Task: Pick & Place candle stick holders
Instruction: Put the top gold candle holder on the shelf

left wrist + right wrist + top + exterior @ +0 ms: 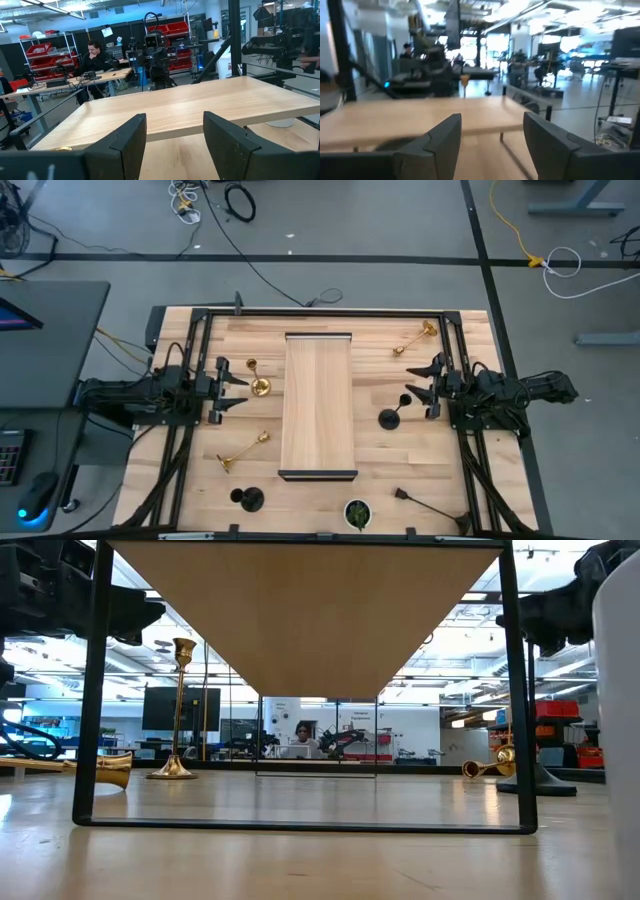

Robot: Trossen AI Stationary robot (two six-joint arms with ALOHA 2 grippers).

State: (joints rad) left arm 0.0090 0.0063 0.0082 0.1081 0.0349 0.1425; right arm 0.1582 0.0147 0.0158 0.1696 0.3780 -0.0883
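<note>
Six candle stick holders are spread around a raised wooden shelf (318, 405). One gold holder (257, 380) stands upright on its base just beyond my left gripper (238, 387), which is open, level and holds nothing. Two more gold holders (243, 450) (415, 338) lie on their sides. A black holder (390, 417) stands upright close to my right gripper (412, 385), also open with nothing in it. Another black one (248, 499) stands at the near left. A third black one (425, 502) lies at the near right.
The shelf on its thin black frame (100, 690) fills the table's middle between the two arms. A round white pot with a green plant (357, 513) stands at the near edge. Black rails run along the table's left and right sides. A person sits at a desk (92, 55) beyond the table.
</note>
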